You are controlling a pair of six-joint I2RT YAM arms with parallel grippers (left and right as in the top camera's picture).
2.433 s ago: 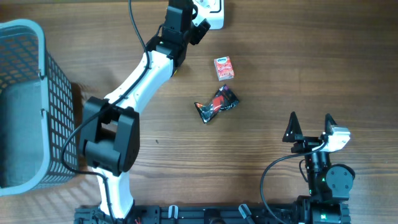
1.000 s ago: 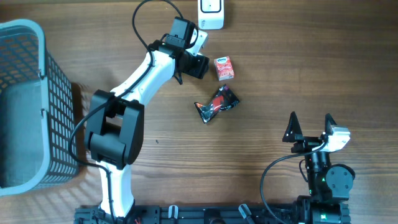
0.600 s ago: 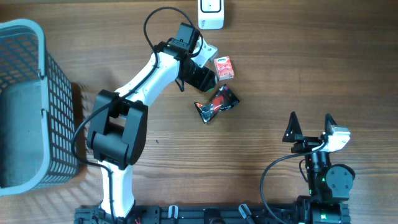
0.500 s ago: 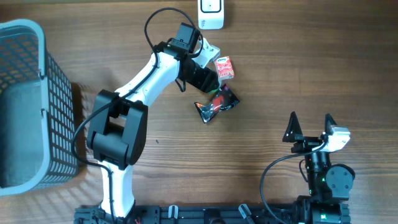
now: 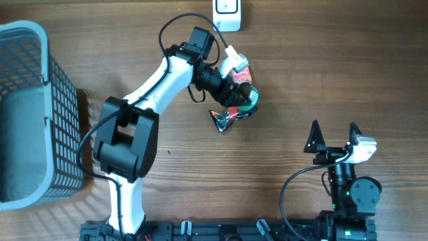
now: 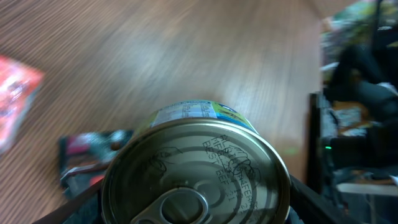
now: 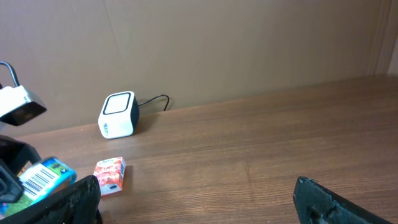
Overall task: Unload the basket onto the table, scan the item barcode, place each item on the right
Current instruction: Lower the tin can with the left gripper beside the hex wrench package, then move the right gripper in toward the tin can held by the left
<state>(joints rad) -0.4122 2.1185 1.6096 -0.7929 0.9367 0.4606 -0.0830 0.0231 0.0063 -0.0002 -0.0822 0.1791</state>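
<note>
Over the crinkled dark packet (image 5: 223, 120), overhead, can (image 5: 249, 99): pinched in left gripper (image 5: 239, 90), held just beside red carton (image 5: 242, 71).
Right gripper (image 5: 333, 132): fingers spread wide, nothing held.
Left wrist, lid (image 6: 196, 174): round bare metal, pull-tab; faced at the camera, long axis run along the view; label print blurred.
Right wrist, barcode (image 7: 38, 180): printed on green label, turned toward this camera; white cube scanner (image 7: 118, 115) well apart.

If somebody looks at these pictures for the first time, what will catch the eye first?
The eye goes first to the pull-tab can, which fills the left wrist view, gripped by the left end effector above the middle of the table. Next come the white scanner at the far edge and the large mesh basket at the left side.
</note>
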